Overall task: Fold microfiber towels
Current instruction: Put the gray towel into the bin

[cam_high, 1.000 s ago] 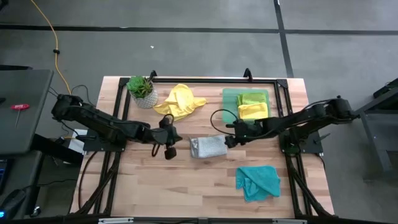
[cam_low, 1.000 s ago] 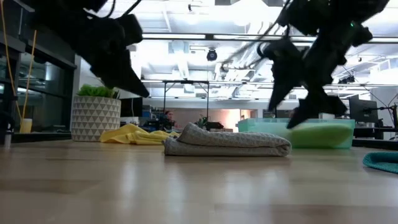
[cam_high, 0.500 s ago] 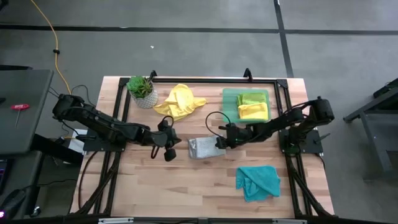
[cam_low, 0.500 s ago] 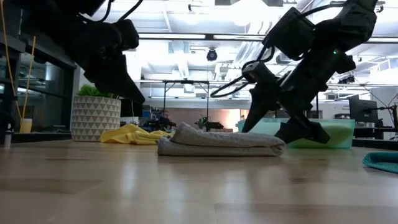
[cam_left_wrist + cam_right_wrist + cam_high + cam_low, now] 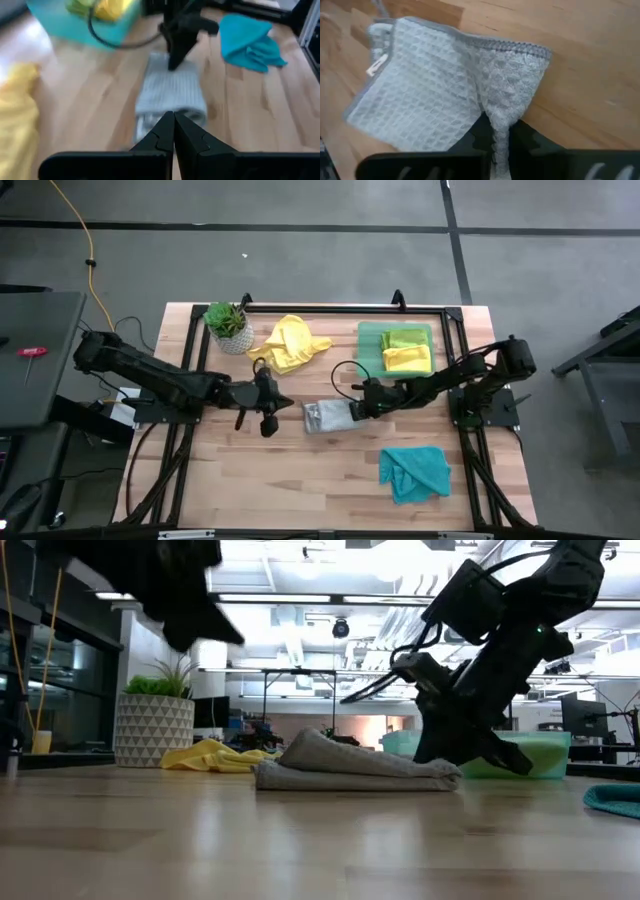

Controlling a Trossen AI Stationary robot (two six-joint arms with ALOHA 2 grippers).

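A folded grey microfiber towel (image 5: 326, 417) lies flat on the wooden table's middle. My right gripper (image 5: 353, 412) is at the towel's right edge, shut on it. My left gripper (image 5: 268, 420) hangs shut above the table just left of the towel, touching nothing; in its wrist view the towel (image 5: 172, 92) lies beyond its fingertips. A crumpled yellow towel (image 5: 289, 343) lies at the far side, and a teal towel (image 5: 412, 471) lies rumpled near the front right. Folded lime and yellow towels (image 5: 406, 350) rest in the green tray (image 5: 368, 338). My right gripper pinches the grey towel's right edge (image 5: 497, 122) between its two fingers, where the cloth bunches into a raised ridge of several layers. The fingers (image 5: 447, 752) slant down at it from the table's right. The rest of the towel (image 5: 345, 772) lies on the table.
A potted plant (image 5: 226, 326) in a patterned white pot stands at the far left. The green tray sits at the far right. Bare wood lies along the near edge left of the teal towel.
My right gripper has moved toward the table's left and down to the grey towel's right edge, then shut on it, bunching that edge and nudging the towel slightly left. My left gripper has risen and drawn back a little toward the table's left.
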